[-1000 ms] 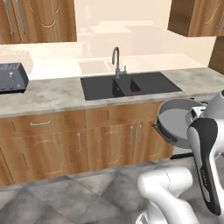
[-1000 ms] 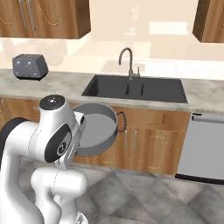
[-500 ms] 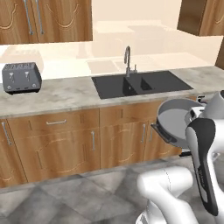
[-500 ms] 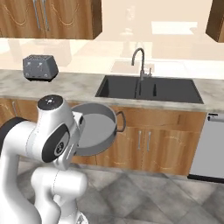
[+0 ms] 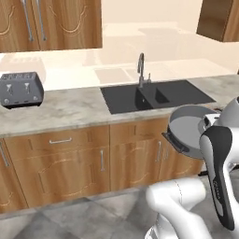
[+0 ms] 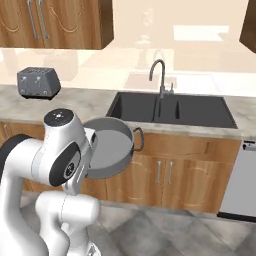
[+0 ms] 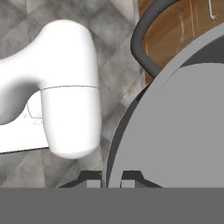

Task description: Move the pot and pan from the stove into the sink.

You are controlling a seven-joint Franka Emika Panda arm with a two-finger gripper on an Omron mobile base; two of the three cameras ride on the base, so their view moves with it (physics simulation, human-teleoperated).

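pot position: we see the pot (image 6: 109, 147) held up off the floor in front of the lower cabinets (image 5: 79, 161), near side of the counter (image 5: 70, 109), roughly level so its open mouth faces up.
gripper state: the gripper (image 7: 110, 177) is clenched on the pot's rim; in the hand view one fingertip sits on each side of the thin wall.
sink position: the sink (image 6: 172, 110) lies farther back, set into the counter, faucet (image 6: 159, 75) behind its divider; pot and sink are apart, pot higher than the counter edge.
handling, weight: we judge the pot rigid metal and fairly heavy for a rim pinch; held at one edge it will tend to swing or rotate about the fingers.
handling, surface: smooth wall, so likely slippery; not fragile, but a drop would be loud.
hold point: we judge the present rim pinch workable; the dark side handle (image 6: 138, 138) offers a less slippery hold.
other items: toaster (image 5: 21, 89) far left on the counter, well apart from the sink.
task status: pot not yet in the sink.
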